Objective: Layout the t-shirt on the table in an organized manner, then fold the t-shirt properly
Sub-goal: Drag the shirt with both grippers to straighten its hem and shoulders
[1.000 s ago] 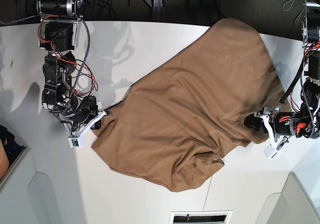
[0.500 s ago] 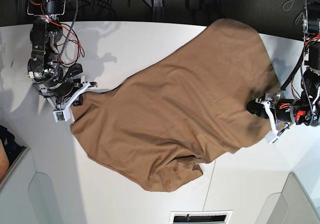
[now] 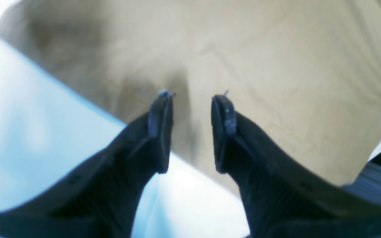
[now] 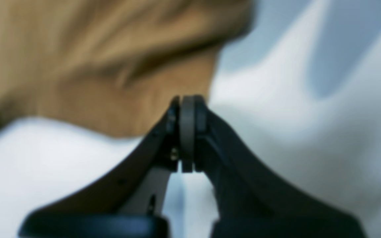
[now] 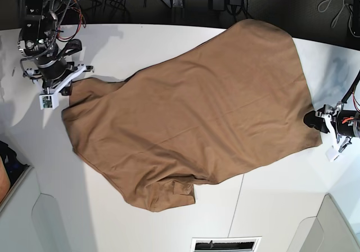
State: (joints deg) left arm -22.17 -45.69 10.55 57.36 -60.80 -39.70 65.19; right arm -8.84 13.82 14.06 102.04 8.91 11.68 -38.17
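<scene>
the table [image 5: 169, 44] carries the t-shirt [image 5: 197, 117], spread slantwise from the far right edge toward the near left and hanging over the far edge. the layout step is in hand: the right gripper [image 5: 70, 83], jaws pressed shut, pinches a shirt corner near the far left corner. the left gripper [image 5: 312, 118] hovers half-open, empty, at the right hem. next, the bunched near hem needs flattening. cables clutter the far edge.

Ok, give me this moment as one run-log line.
phase: laying out | t-shirt: spread diagonally on table, bottom edge bunched | right gripper: shut on t-shirt corner | left gripper: open at t-shirt edge
</scene>
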